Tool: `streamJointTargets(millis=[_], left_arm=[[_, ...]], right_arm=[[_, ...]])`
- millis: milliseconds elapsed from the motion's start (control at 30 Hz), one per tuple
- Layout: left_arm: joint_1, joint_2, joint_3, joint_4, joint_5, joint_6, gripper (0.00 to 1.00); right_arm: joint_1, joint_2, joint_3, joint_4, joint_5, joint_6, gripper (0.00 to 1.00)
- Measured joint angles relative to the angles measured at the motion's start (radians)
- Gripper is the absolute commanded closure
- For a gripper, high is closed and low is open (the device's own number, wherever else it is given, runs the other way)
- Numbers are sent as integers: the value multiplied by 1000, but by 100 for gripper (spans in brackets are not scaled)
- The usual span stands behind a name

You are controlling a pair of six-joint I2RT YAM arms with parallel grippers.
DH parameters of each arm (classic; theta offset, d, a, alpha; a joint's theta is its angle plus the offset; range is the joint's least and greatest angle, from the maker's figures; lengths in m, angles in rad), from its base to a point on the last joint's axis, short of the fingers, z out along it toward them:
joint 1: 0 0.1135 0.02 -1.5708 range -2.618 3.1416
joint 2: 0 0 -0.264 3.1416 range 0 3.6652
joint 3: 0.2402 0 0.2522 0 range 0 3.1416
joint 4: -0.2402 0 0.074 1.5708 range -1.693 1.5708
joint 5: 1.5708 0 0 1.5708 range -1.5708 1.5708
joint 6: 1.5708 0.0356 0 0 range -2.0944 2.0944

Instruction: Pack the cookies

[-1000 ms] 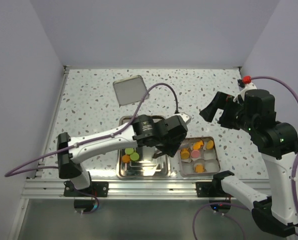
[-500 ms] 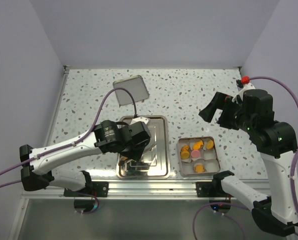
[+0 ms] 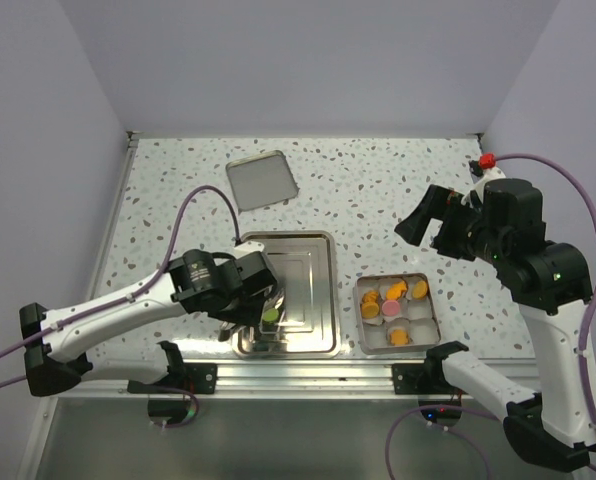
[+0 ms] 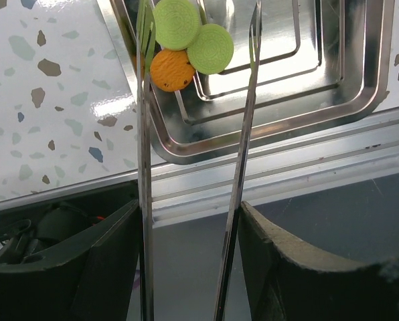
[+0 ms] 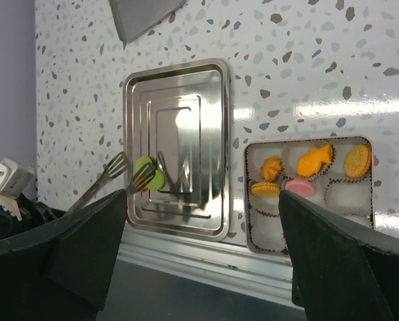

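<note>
- We find the left gripper (image 4: 189, 214) clasping metal tongs (image 4: 238, 160), whose forked tips stand apart.
- Between those tips lie two green cookies (image 4: 177, 23) and one orange cookie (image 4: 171, 69), touching one another, on the steel tray (image 4: 333, 87) near its rim.
- The right gripper (image 5: 203, 197) hangs high, fingers wide, holding nothing.
- Beneath it, seen between its fingers, the square tin (image 5: 244, 200) holds packed orange cookies (image 5: 357, 160) and a pink cookie (image 5: 300, 188).
</note>
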Motion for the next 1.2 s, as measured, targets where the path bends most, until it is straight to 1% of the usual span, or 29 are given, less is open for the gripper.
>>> streamJointTargets(millis=[500,700,1033,1200], left_arm=[[32,-4,-69,1,-2,-27,37],[40,-4,-124,13,5,-26,39],[53,-4,-161,58,33,-26,50],[57,-4,-166,77,47,-26,55]], right_arm=[[4,-6,-12,0,-21,0,1],[5,-6,-13,0,-21,0,1],[6,-7,-21,1,-21,0,1],[6,-7,-25,1,-21,0,1]])
